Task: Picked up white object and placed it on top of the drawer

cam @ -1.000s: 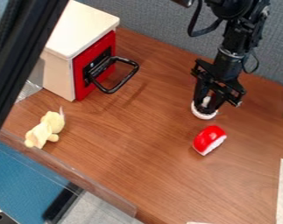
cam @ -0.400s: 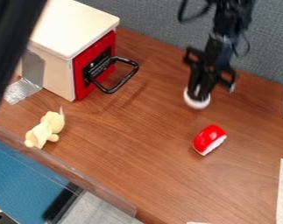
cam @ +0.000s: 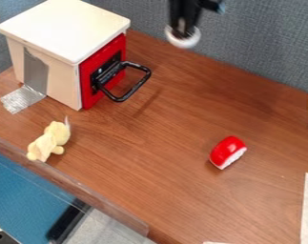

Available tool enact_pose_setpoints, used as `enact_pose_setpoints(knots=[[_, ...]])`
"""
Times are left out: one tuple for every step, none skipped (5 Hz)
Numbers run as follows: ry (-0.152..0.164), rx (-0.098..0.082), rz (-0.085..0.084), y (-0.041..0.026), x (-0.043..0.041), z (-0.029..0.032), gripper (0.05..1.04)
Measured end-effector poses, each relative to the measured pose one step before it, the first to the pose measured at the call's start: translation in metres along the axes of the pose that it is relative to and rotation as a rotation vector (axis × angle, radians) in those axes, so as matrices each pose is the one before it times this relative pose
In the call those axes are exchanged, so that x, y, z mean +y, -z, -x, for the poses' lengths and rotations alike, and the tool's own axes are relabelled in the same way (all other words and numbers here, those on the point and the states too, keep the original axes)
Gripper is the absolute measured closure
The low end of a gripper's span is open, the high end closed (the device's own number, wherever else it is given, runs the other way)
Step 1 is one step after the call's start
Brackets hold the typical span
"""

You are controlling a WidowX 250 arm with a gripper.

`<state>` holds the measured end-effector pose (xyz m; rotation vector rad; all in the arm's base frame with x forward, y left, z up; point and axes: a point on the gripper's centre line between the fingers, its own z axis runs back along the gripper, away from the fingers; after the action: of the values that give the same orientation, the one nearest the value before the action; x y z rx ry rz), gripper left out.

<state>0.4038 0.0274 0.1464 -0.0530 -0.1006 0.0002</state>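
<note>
My gripper point(cam: 182, 29) is near the top edge of the view, right of the drawer box, raised above the table and shut on the white object point(cam: 183, 40). The white object is round and hangs at the fingertips, apart from the box. The drawer point(cam: 103, 71) has a red front with a black handle and sits in a cream box with a flat white top point(cam: 66, 28), at the upper left.
A red and white toy piece point(cam: 228, 152) lies on the wooden table point(cam: 156, 157) at centre right. A pale yellow plush toy point(cam: 51, 140) lies at the left, near the table's edge. Silver tape point(cam: 22, 98) runs from the box's left side.
The gripper has risen from the table and moved toward the upper left, carrying the white object. The dark arm part at the upper left has left the view, uncovering the box.
</note>
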Motion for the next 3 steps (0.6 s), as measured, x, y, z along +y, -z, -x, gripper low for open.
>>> enact_pose_setpoints(knots=[[-0.0859,-0.0058,0.0057,-0.02238,0.04073,0.01419,0.874],[-0.0947,0.0035,-0.0163,-0.00581,0.04074,0.00908,0.874],[-0.0369,0.0342,-0.0270,0.00693,0.01659,0.00833,0.874]])
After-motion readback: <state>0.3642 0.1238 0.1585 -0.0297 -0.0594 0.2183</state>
